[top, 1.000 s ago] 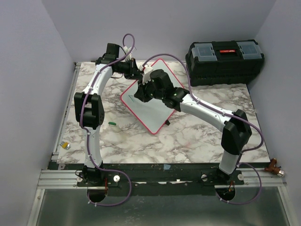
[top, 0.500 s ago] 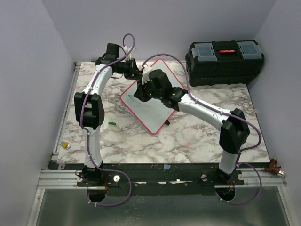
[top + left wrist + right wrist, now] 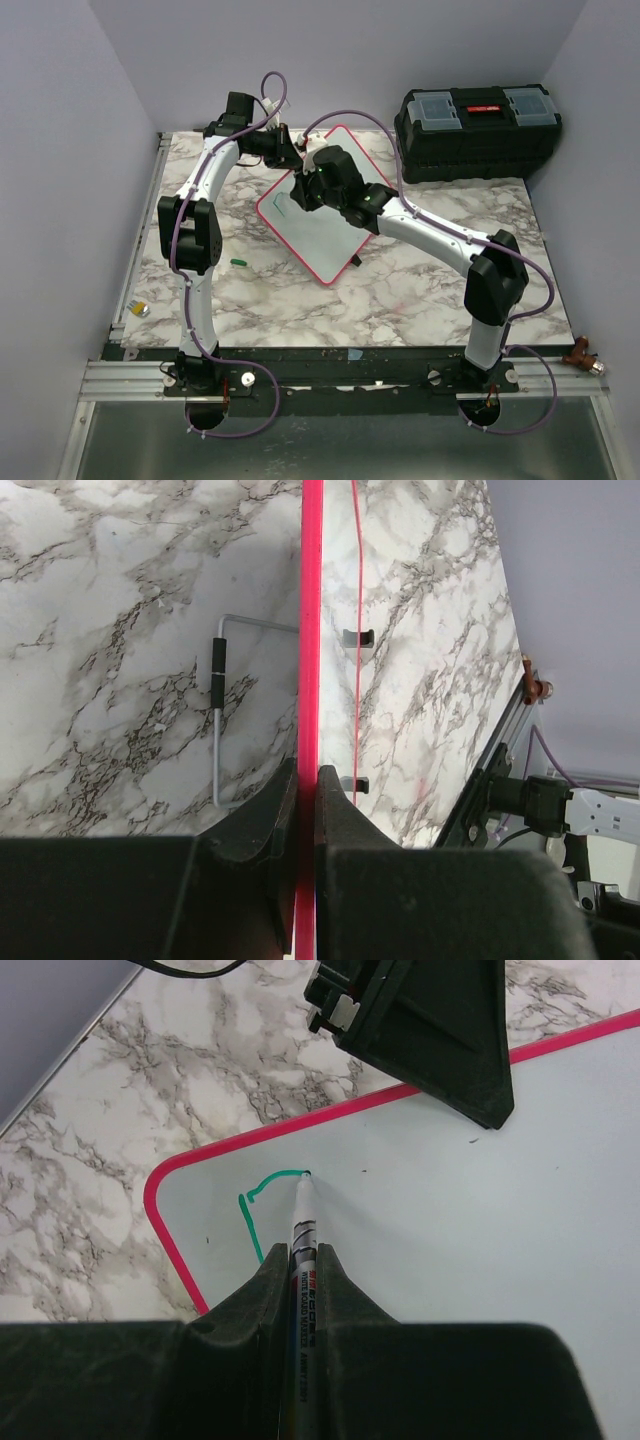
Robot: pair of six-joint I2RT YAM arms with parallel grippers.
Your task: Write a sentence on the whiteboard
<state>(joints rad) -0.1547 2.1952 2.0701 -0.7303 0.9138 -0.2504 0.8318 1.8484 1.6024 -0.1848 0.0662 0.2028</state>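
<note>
The whiteboard (image 3: 325, 240), white with a red-pink rim, lies at an angle on the marble table. My left gripper (image 3: 284, 150) is shut on its far rim; in the left wrist view the fingers (image 3: 306, 772) pinch the red edge (image 3: 310, 630). My right gripper (image 3: 303, 1252) is shut on a white marker (image 3: 302, 1225), tip down on the board (image 3: 460, 1230) near its left corner. Of the sentence, a single green stroke (image 3: 258, 1200) shows: an upright line with a curve running from its top to the marker tip. In the top view most of it shows just left of the right gripper (image 3: 303, 193).
A black toolbox (image 3: 478, 120) stands at the back right. A green marker cap (image 3: 238, 262) lies left of the board, and a small yellow-and-silver object (image 3: 141, 309) sits near the left edge. A wire stand (image 3: 217, 720) lies under the board.
The right wrist has shifted slightly toward the back with the marker on the board, and the green curve has lengthened. The left arm has not moved.
</note>
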